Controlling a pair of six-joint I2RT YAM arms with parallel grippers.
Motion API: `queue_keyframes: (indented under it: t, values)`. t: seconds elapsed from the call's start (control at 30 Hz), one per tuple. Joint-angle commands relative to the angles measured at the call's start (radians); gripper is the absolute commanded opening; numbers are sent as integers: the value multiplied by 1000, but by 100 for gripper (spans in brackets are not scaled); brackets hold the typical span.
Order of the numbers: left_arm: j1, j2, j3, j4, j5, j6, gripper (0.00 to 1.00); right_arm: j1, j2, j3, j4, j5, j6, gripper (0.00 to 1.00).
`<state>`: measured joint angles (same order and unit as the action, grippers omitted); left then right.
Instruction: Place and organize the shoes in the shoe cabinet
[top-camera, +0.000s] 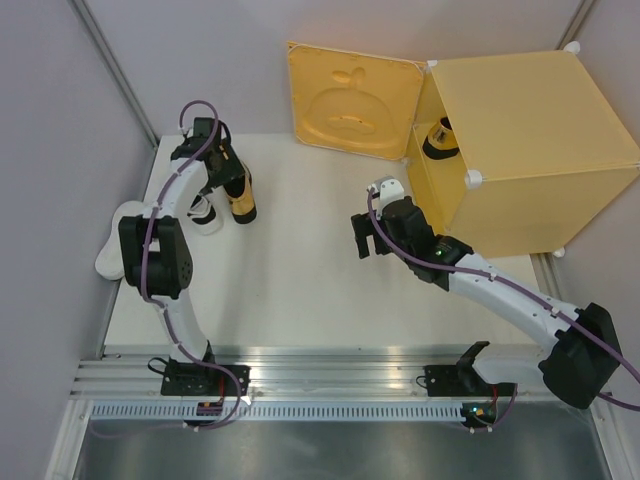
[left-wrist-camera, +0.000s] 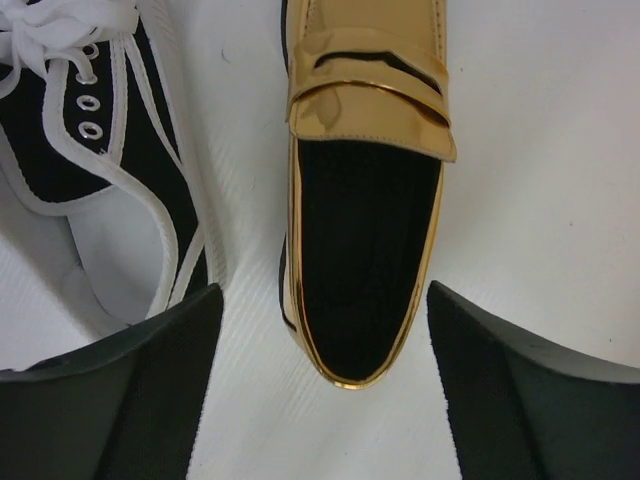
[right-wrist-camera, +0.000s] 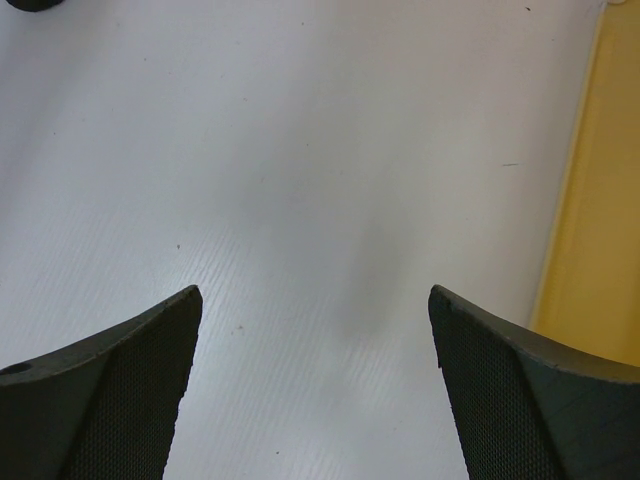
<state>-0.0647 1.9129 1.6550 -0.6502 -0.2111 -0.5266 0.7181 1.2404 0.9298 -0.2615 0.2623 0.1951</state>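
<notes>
Wide-open left jaws hover over the gold shoe (left-wrist-camera: 365, 200), toe pointing away; right jaws gape empty.

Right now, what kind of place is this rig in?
Probably a robot lab test cell, not a home: a left arm and right arm bolted to an aluminium rail, plain grey panel walls, and staged props, a gold shoe and a yellow cabinet.
</notes>
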Motion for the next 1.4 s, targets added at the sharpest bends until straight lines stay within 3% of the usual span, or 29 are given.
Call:
queue_keyframes:
  t: [0.0,0.1,0.33,0.43,0.5,0.57,0.6,0.93,1.37]
  values:
    - [9,78,83,1,-48,-3,80,1,-16,-3,38,38,-16,98]
    - [19,113,111,-6,-51,4,63,1,-6,1,33,45,-25,98]
    - [19,202,140,-20,-22,30,57,1,14,4,33,45,-32,98]
    - [20,221,150,-37,-8,40,43,1,21,9,31,54,-43,98]
    - [19,221,149,-42,2,53,22,1,22,12,33,57,-45,98]
    - [20,215,147,-45,24,69,6,1,24,15,34,54,-48,98]
    - [20,209,146,-43,32,77,2,1,24,18,36,51,-48,98]
    - [-55,31,71,-48,151,177,2,0,-9,30,51,52,-42,98]
    - [-457,-88,-107,-46,303,411,2,3,-62,37,70,35,0,98]
